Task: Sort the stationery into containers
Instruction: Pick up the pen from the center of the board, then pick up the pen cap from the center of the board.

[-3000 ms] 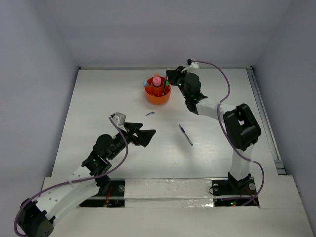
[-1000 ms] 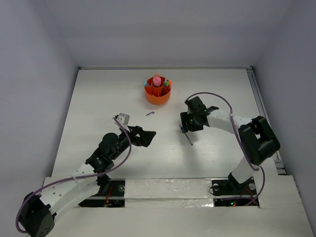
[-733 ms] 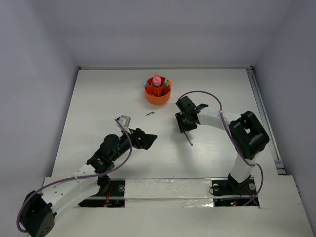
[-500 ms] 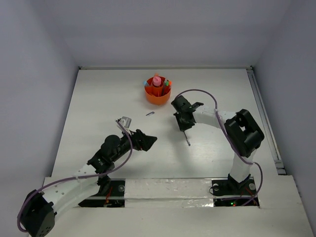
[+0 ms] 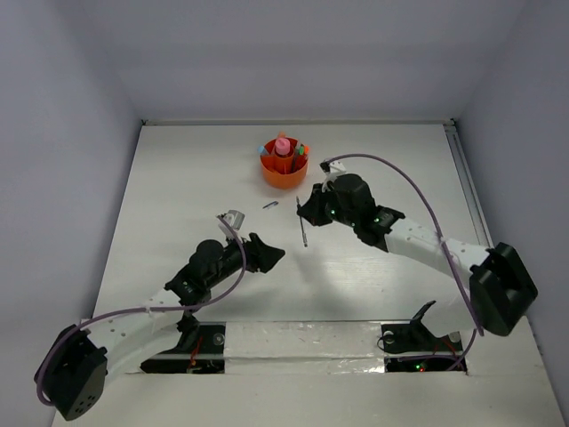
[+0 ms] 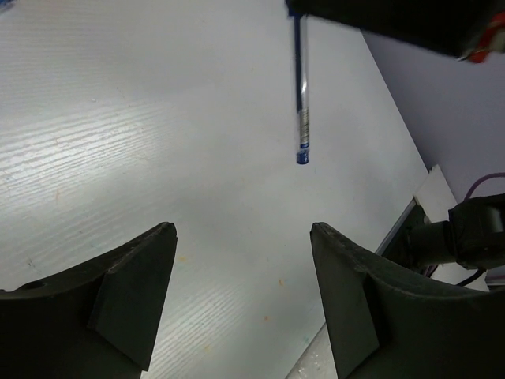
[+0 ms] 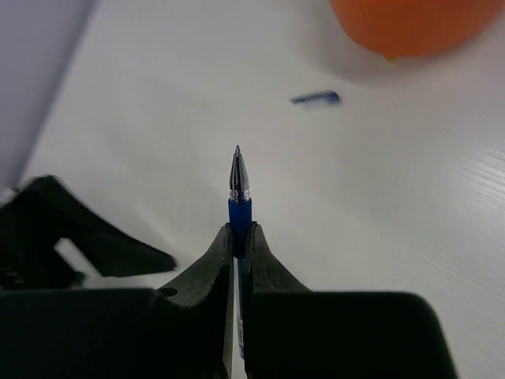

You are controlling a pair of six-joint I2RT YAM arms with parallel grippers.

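Observation:
My right gripper (image 5: 307, 212) is shut on a blue pen (image 7: 239, 207), its tip pointing past the fingers; the pen (image 5: 302, 229) hangs above the table centre and also shows in the left wrist view (image 6: 301, 95). The round orange cup (image 5: 284, 165) with dividers stands at the back and holds a pink bottle-like piece (image 5: 283, 145) and coloured items; its lower side shows in the right wrist view (image 7: 410, 24). A small blue cap-like piece (image 5: 270, 205) lies on the table in front of the cup and shows in the right wrist view (image 7: 316, 99). My left gripper (image 5: 271, 253) is open and empty, low over the table.
The white table (image 5: 178, 196) is walled at the back and sides. A rail (image 5: 476, 213) runs along its right edge. The left gripper's fingers (image 7: 71, 229) show as a dark shape at the lower left of the right wrist view.
The right gripper left the cup, came down on the blue pen, shut on it and lifted it leftward toward the table centre. The left gripper crept slightly right.

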